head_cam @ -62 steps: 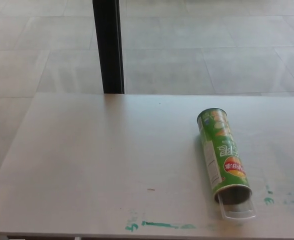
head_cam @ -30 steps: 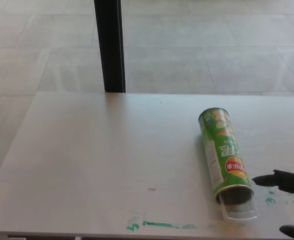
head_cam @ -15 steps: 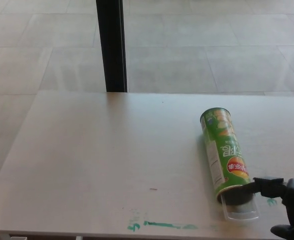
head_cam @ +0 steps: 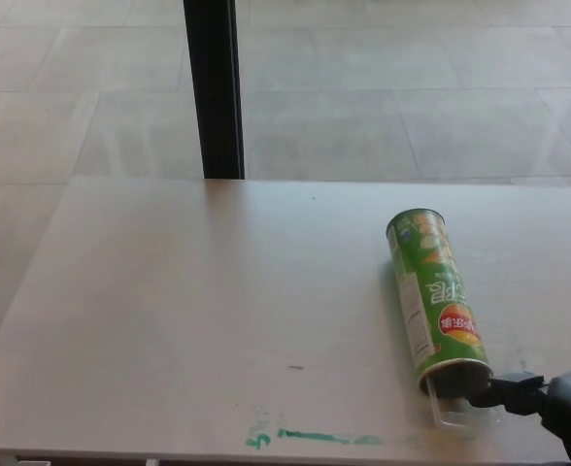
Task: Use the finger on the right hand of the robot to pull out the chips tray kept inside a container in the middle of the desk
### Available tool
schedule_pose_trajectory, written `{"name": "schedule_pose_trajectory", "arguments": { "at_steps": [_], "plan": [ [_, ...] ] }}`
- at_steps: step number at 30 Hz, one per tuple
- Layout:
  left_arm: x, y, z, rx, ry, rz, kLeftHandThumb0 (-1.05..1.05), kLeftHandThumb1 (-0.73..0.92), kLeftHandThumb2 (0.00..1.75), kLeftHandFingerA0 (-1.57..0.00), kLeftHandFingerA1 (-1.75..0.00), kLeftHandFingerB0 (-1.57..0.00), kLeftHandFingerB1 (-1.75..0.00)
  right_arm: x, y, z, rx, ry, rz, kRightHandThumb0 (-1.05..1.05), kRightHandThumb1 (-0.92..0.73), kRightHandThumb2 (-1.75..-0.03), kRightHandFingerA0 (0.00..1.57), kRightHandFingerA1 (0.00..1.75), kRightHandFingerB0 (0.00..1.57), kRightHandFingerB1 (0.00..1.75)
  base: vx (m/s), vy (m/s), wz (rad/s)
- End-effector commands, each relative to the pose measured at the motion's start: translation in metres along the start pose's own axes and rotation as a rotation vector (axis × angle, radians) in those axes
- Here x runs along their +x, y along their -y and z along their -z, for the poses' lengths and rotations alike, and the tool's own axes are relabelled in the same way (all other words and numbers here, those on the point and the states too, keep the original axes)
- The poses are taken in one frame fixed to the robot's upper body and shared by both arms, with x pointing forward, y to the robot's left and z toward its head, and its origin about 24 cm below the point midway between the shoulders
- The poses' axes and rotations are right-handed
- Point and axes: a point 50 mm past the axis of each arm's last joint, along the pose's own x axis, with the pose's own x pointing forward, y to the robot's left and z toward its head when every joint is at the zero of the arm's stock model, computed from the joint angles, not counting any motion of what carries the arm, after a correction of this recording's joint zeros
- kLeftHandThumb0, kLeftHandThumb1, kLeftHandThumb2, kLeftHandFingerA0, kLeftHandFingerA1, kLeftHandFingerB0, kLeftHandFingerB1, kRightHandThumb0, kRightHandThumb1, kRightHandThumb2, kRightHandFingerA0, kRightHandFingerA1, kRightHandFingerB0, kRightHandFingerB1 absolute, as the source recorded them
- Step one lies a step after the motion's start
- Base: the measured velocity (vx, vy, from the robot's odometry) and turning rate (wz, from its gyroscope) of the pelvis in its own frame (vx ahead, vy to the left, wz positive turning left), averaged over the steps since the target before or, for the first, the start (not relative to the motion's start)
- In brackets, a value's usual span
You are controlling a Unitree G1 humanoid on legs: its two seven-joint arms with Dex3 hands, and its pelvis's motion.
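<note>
A green chips can (head_cam: 433,293) lies on its side on the right part of the white desk (head_cam: 218,311), its open mouth facing the near edge. A clear plastic tray (head_cam: 457,412) sticks a little way out of that mouth. My right hand (head_cam: 555,408) enters from the lower right corner. One black finger (head_cam: 502,393) is stretched out to the left, and its tip rests on the tray just below the can's rim. The rest of the hand is cut off by the picture's edge. My left hand does not show.
Green paint smears (head_cam: 310,436) mark the desk's near edge, with more smears (head_cam: 521,359) right of the can. A black post (head_cam: 213,89) stands behind the desk's far edge, over a tiled floor.
My right hand came in from the lower right, moved left and down, and its stretched finger now reaches the tray at the can's mouth. The can has stayed put.
</note>
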Motion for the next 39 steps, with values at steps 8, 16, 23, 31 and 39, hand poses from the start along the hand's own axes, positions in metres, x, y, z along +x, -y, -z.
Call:
{"name": "schedule_pose_trajectory", "arguments": {
  "at_steps": [8,16,23,31,39],
  "plan": [
    [-0.001,-0.009,-0.003,0.019,0.009,-0.021,-0.48,0.72,0.61,-0.53,-0.68,-0.47,-0.49,0.007,-0.022,0.000,-0.021,-0.019,-0.053,-0.17,-0.57,-0.57,0.90,1.24,0.40,0.38,0.00,0.000,0.00],
    [-0.002,-0.009,-0.001,0.023,0.011,-0.015,-0.47,0.70,0.61,-0.56,-0.71,-0.51,-0.51,0.010,-0.038,-0.001,-0.036,-0.053,-0.111,-0.19,-0.57,-0.57,0.87,1.26,0.42,0.39,0.00,0.000,0.00],
    [-0.002,-0.008,-0.001,0.021,0.014,-0.013,-0.48,0.70,0.61,-0.53,-0.67,-0.54,-0.52,0.007,-0.052,0.006,-0.047,-0.054,-0.136,-0.19,-0.55,-0.57,0.87,1.30,0.44,0.41,0.00,0.000,0.00],
    [0.000,-0.006,-0.004,0.014,0.011,-0.023,-0.48,0.70,0.61,-0.56,-0.71,-0.55,-0.53,0.002,-0.049,0.006,-0.071,-0.037,-0.174,-0.17,-0.57,-0.57,0.88,1.32,0.50,0.41,0.00,0.000,0.00],
    [-0.001,-0.008,-0.004,0.020,0.014,-0.015,-0.49,0.71,0.61,-0.54,-0.70,-0.52,-0.52,-0.015,-0.045,0.000,-0.055,-0.004,-0.190,-0.18,-0.57,-0.58,0.86,1.32,0.49,0.41,0.00,0.000,0.00]
  ]
}}
